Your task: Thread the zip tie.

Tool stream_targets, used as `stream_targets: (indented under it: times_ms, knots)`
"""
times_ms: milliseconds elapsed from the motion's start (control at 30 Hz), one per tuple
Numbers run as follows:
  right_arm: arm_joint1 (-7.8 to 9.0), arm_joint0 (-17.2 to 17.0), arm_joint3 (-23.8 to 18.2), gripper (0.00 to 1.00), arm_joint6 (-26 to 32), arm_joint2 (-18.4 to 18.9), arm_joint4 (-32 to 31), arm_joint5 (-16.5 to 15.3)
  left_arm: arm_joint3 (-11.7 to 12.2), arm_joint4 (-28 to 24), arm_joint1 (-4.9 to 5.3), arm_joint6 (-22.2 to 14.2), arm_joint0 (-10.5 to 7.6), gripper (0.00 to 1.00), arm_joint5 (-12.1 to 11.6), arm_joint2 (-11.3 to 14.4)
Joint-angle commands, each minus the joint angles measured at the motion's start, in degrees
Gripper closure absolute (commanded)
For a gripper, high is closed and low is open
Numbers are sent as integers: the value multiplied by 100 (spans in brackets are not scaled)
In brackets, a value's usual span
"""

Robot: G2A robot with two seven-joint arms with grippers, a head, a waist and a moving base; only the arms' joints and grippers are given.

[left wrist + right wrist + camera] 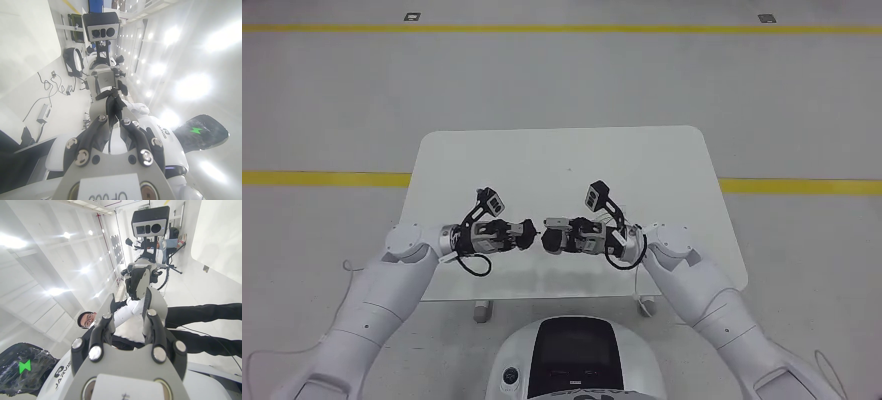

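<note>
- left gripper [525,236], just left of centre in the top view, over the middle, a little toward the near side, of the smooth white round-cornered table [542,160]: grey metal fingers on black linkages, pinched together on the zip tie [109,138]
- the zip tie's a thin, flat black plastic strip. In the left wrist view it runs from the closed tips back toward the palm, so its long axis follows the fingers and points at the other gripper
- right gripper [548,240], just right of centre, faces it tip to tip. Its ribbed black pads [147,301] are spread apart, and I can't tell if the tie's tip reaches between them
</note>
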Motion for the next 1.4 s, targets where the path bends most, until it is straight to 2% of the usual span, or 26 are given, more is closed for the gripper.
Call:
stream_targets:
  times_ms: [0,500,567,600,633,667,700,733,833,967,1100,1200,1300,1367]
  knots:
    - [20,-28,-35,0,-43,89,-1,-37,9,-10,6,-10,3,100,-16,-19]
    - [36,-49,-57,0,-152,169,-32,-77,83,-96,25,-118,7,100,-25,-78]
    - [36,-49,-57,0,-152,169,-32,-77,145,583,48,232,0,100,-471,-67]
    - [36,-49,-57,0,-152,169,-32,-77,189,609,45,332,20,100,-670,-87]
    - [36,-49,-57,0,-152,169,-32,-77,254,350,26,357,66,100,-912,-122]
    - [36,-49,-57,0,-152,169,-32,-77,292,237,20,246,62,100,-912,-156]
    - [36,-49,-57,0,-152,169,-32,-77,332,215,18,205,36,100,-912,-241]
    - [36,-49,-57,0,-152,169,-32,-77,344,488,23,202,7,100,-912,-371]
    - [36,-49,-57,0,-152,169,-32,-77,207,683,-23,131,121,100,-912,-682]
    - [36,-49,-57,0,-152,169,-32,-77,47,839,-165,-243,259,100,-912,-1263]
    - [36,-49,-57,0,-152,169,-32,-77,16,934,-341,-339,326,100,-912,-1672]
    - [36,-49,-57,0,-152,169,-32,-77,25,993,-455,-339,307,100,-912,-1876]
    - [36,-49,-57,0,-152,169,-32,-77,21,899,-539,-339,282,100,-912,-1969]
    - [36,-49,-57,0,-152,169,-32,-77,21,899,-539,-339,282,100,-912,-1969]
